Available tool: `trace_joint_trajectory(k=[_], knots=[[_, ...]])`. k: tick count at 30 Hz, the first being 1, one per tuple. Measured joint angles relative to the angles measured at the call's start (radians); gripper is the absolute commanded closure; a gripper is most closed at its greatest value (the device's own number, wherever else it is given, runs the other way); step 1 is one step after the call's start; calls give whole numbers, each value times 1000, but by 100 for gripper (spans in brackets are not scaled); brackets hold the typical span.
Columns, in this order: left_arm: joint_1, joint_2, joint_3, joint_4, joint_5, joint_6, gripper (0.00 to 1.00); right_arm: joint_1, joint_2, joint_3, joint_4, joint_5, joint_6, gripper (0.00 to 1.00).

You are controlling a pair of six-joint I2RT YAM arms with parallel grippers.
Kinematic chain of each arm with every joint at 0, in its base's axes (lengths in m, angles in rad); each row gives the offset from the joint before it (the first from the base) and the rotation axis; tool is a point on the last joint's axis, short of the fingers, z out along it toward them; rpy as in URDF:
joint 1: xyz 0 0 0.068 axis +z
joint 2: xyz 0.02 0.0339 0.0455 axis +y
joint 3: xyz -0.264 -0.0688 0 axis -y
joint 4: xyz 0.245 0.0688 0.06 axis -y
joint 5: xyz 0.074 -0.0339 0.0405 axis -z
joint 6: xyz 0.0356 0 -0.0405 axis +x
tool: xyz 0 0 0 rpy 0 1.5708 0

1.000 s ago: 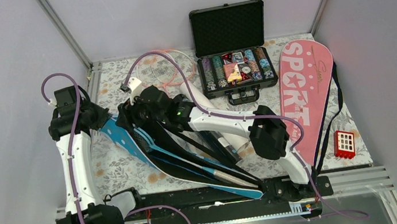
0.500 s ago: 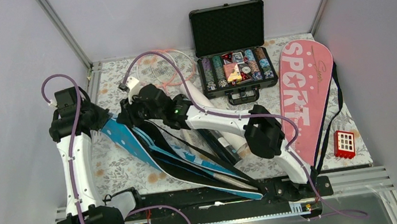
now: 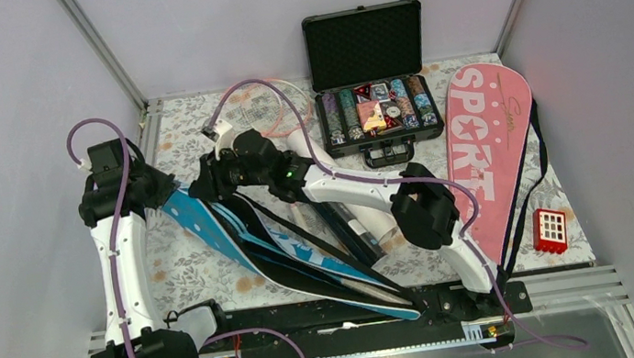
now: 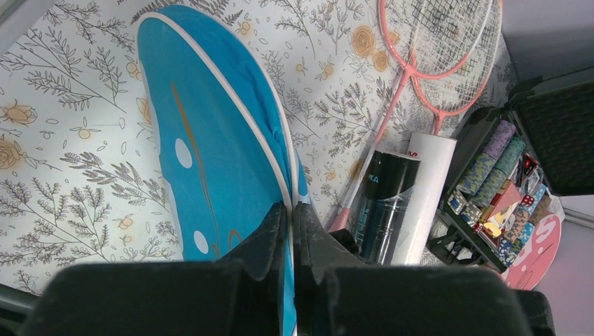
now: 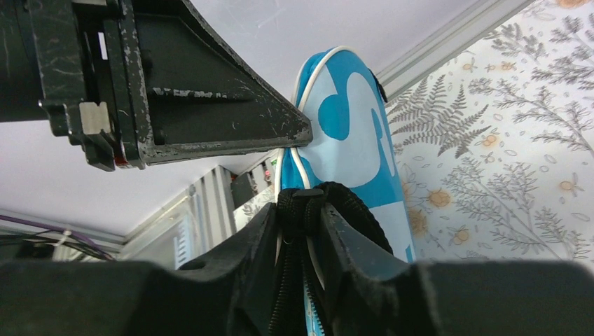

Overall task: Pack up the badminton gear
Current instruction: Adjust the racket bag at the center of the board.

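The blue racket cover [image 3: 237,236] lies slanted from the left centre to the table's front. My left gripper [image 3: 169,191] is shut on its white-piped edge; in the left wrist view that edge [image 4: 280,175] runs between my closed fingers. My right gripper [image 3: 207,182] is closing on the cover's black zipper and strap [image 5: 308,203], close beside the left gripper. The pink racket [image 3: 263,110] lies at the back. A white tube [image 4: 427,196] and a dark tube [image 4: 385,203] lie under my right arm. The pink SPORT cover [image 3: 483,143] lies at the right.
An open black case of poker chips [image 3: 373,88] stands at the back centre. A small red block with white squares [image 3: 550,230] sits at the front right. Walls close in on both sides.
My right gripper has turned slightly at the blue cover's top end, and the right forearm moved with it. The left arm has held still.
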Motion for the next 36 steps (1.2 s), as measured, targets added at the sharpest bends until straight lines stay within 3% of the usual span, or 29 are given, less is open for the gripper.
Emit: trace_joint_trajectory(k=[2,8,9,12,13,16,21,24,28,31,32,36], knots=[[0,0,0,0,0,0,100,-4,0,-4,12,-11,28,50],[0,0,0,-3,-2,0,100,-11,0,-26,43,-21,79,88],[0,0,0,-3,-1,0,100,-15,0,-31,50,-24,89,85],[0,0,0,-2,1,0,100,-21,-2,-44,67,-31,114,54],[0,0,-1,-2,0,0,100,-21,-4,-48,72,-32,122,53],[0,0,-2,-2,1,0,100,-23,-14,-59,76,-34,140,78],[0,0,-5,8,2,0,100,-34,-28,-86,93,-34,175,81],[-1,0,-13,19,5,0,100,-39,-32,-97,100,-34,190,100],[-1,0,-13,23,8,-1,100,-42,-36,-101,103,-34,202,100],[-1,0,-13,23,8,-1,100,-43,-36,-103,106,-40,211,77],[-1,0,-13,23,8,-1,100,-44,-36,-103,107,-48,211,75],[-1,0,-13,24,12,-5,100,-48,-40,-104,107,-68,210,89]])
